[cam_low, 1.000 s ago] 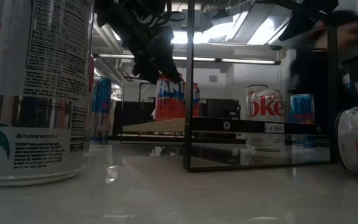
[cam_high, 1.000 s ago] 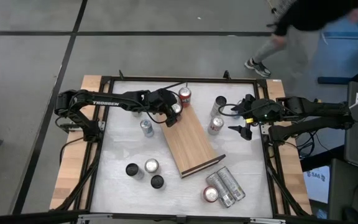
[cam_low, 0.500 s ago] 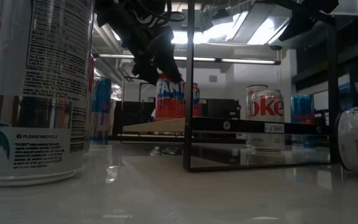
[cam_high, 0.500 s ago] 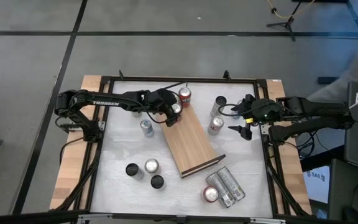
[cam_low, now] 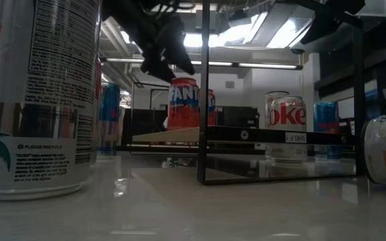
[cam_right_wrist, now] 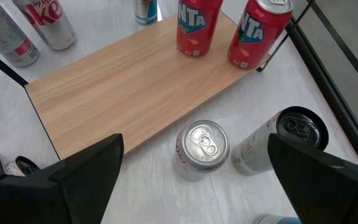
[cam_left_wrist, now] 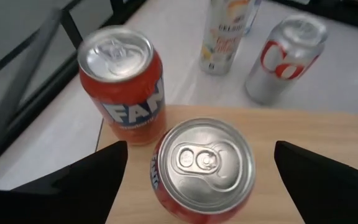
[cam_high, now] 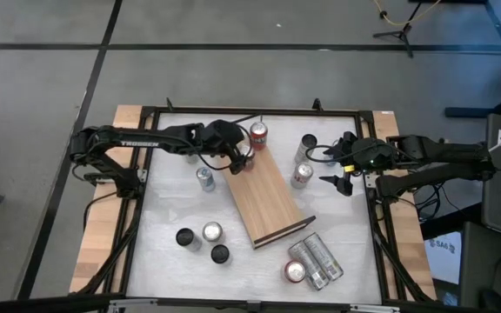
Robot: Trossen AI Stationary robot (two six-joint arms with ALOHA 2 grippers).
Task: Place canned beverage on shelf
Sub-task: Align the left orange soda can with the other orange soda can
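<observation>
Your left tool (cam_high: 240, 162) hangs spread wide above the Fanta can (cam_left_wrist: 202, 163) standing on the shelf (cam_high: 266, 198), gripping nothing. A second Fanta (cam_high: 258, 135) stands at its 1 o'clock. Your right tool (cam_high: 337, 172) waits open at the desk's (cam_high: 168, 200) 3 o'clock, beside the Coke can (cam_high: 301, 175).

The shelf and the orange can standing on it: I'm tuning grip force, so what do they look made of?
The shelf looks like light wood or wood-look laminate, matt, with visible grain lines and dark edges. The orange can looks like thin aluminium: a bright brushed silver lid with a pull tab, and a glossy printed wall.
</observation>
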